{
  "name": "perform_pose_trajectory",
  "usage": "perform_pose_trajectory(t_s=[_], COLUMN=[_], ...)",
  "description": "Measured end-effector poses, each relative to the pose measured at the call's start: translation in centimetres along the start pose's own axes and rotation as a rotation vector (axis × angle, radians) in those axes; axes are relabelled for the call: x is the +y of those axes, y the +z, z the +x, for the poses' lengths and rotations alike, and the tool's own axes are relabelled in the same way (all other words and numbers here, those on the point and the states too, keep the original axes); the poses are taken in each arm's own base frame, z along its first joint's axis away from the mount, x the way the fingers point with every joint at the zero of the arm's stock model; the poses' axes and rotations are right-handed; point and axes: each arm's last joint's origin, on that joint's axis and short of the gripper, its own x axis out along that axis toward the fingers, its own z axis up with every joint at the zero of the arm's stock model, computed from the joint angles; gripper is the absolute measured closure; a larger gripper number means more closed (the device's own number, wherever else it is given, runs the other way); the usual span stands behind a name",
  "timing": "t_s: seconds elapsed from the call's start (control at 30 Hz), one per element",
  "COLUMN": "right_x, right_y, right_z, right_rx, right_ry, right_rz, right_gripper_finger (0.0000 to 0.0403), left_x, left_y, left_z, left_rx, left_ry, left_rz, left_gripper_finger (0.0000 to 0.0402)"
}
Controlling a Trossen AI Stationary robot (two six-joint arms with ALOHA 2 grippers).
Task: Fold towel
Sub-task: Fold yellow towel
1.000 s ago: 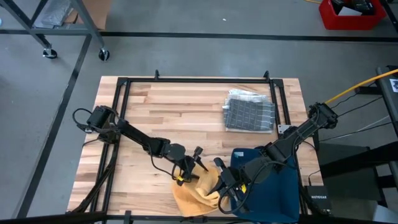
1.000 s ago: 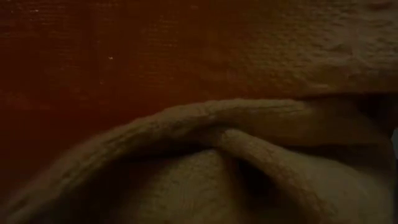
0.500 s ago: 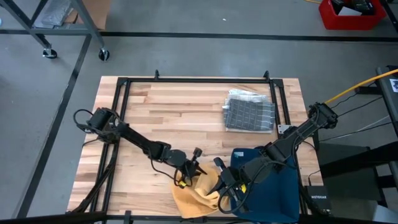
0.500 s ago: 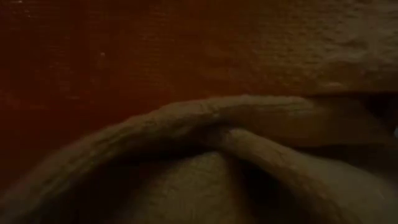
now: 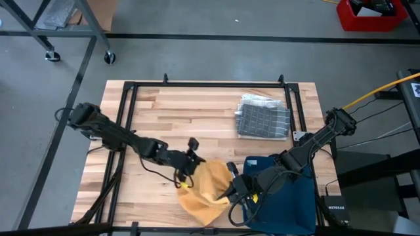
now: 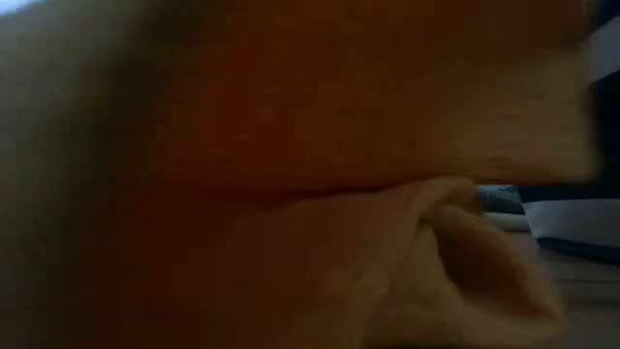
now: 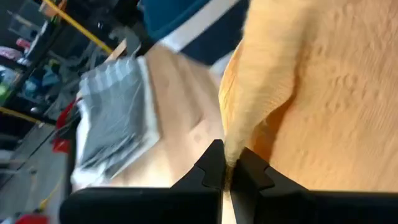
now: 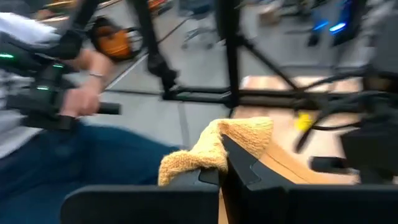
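Both pincers closed on the yellow towel, front of the table.

Table [image 5: 197,111] w/ black frame; grey checked cloth [image 5: 264,119] folded at the far right side, well apart from both pincers; dark blue bin [image 5: 282,187] just right of the right pincer. Yellow towel [image 5: 209,190] sits bunched btwn the two pincers, one fold drooping to the front edge. Left pincer [image 5: 191,172] is clamped on the towel's left edge; its wrist view shows the fingertips [image 7: 214,163] pinched tight on a thin ridge of cloth. Right pincer [image 5: 237,194] grips the opposite edge, a tuft of terry poking out past its jaws in the right wrist view. Judgement: towel is light, soft, limp, not fragile; it sags and creases wherever unsupported, terry gives decent friction. Best hold is at corners or along one hem, both pincers apart to keep it taut.
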Motion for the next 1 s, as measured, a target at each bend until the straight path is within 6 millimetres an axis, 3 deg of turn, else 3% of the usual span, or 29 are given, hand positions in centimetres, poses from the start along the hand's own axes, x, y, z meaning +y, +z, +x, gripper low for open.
perform_pose_trajectory(t_s=[0.1,0.27,0.43,0.67,0.83,1.0], right_x=[-0.4,-1.6,-3.9,-9.7,-14.7,-18.7], right_y=[0.2,0.8,2.2,5.4,8.8,11.3], right_z=[0.0,-0.5,-1.1,-1.8,-4.8,-8.0], right_rx=[-0.039,-0.133,-0.203,-0.299,-0.466,-0.714], right_ry=[-0.137,-0.562,-0.93,-1.135,-1.261,-1.151], right_rz=[-0.053,-0.143,-0.188,-0.209,-0.237,-0.321], right_gripper_finger=[0.0402,0.0402,0.0402,0.0402,0.0402,0.0402], left_x=[1.3,4.0,7.5,11.7,14.8,16.9], left_y=[-0.5,-1.3,-1.9,-3.5,-3.5,-3.2], left_z=[-2.5,-7.4,-13.1,-19.8,-23.8,-26.1], left_rx=[0.088,0.209,0.199,0.094,0.022,-0.048], left_ry=[0.047,0.219,0.449,0.694,0.99,1.242], left_rz=[0.067,0.177,0.116,-0.017,-0.061,-0.084], left_gripper_finger=[0.0399,0.04,0.04,0.04,0.0401,0.0401])
